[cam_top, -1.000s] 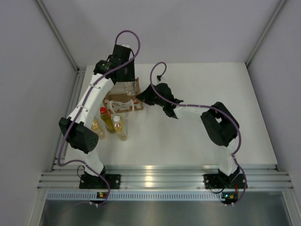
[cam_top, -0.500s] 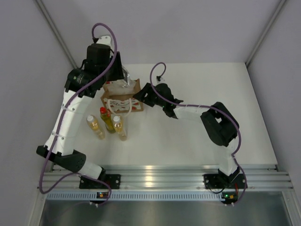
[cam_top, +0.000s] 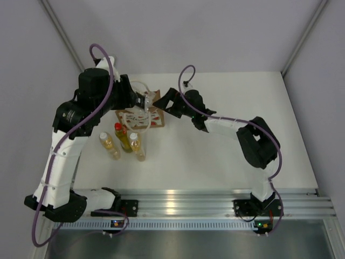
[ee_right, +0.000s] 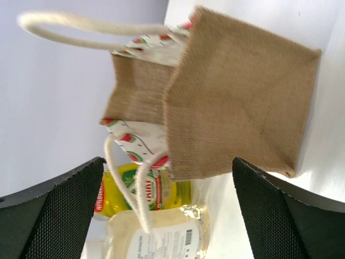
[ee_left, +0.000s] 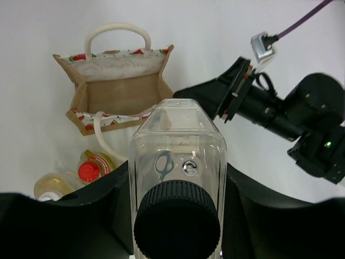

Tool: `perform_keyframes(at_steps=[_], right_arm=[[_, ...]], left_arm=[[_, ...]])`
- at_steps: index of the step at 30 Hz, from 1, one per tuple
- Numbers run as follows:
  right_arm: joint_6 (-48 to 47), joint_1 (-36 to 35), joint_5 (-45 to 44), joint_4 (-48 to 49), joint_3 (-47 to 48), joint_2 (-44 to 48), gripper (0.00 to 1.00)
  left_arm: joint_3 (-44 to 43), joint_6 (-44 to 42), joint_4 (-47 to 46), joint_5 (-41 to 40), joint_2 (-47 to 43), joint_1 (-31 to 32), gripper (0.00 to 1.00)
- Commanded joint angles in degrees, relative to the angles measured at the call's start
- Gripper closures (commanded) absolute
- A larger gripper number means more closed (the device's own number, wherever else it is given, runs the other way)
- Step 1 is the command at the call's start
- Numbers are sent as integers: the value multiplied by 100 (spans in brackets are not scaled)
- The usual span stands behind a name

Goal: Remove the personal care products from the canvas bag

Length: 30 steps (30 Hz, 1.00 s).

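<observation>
From above, the left arm (cam_top: 67, 145) hides much of the small tan canvas bag with white rope handles (cam_top: 154, 117), and the left wrist view cuts off the two amber white-capped bottles (cam_top: 109, 145) and the yellow-green red-capped bottle (cam_top: 123, 137) standing just beside it; the left fingers (ee_left: 64, 226) clamp the clear dark-capped bottle (ee_left: 177, 162) over the bag, while the right fingers (ee_right: 59, 210) gape wide, holding nothing, near its side. The surface (cam_top: 226, 162) is plain white, between pale grey walls (cam_top: 215, 32).
</observation>
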<state>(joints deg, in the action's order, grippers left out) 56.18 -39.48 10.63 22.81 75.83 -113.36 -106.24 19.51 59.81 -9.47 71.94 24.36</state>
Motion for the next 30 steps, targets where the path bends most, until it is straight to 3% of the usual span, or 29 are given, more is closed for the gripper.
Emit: perform_keyframes(at_steps=[1, 7, 13, 18, 25, 30], right_arm=[[-108, 230, 299, 382, 213, 639, 1], [-388, 704, 238, 32, -173, 1333, 0], [-897, 1231, -263, -979, -938, 2387, 1], [-1276, 1601, -404, -1507, -1780, 3275, 1], [-1566, 1865, -466, -1859, -2652, 4181, 1], [-1689, 1901, -466, -1990, -3039, 4630, 0]], left_arm=[[94, 27, -822, 411, -338, -1, 100], [393, -9, -804, 920, -488, 16, 100], [797, 123, -796, 1123, -515, 174, 100], [1043, 246, -734, 492, -366, 666, 100], [1307, 545, -708, -764, -76, 1851, 100], [1544, 721, -708, -1249, 267, 2239, 100]])
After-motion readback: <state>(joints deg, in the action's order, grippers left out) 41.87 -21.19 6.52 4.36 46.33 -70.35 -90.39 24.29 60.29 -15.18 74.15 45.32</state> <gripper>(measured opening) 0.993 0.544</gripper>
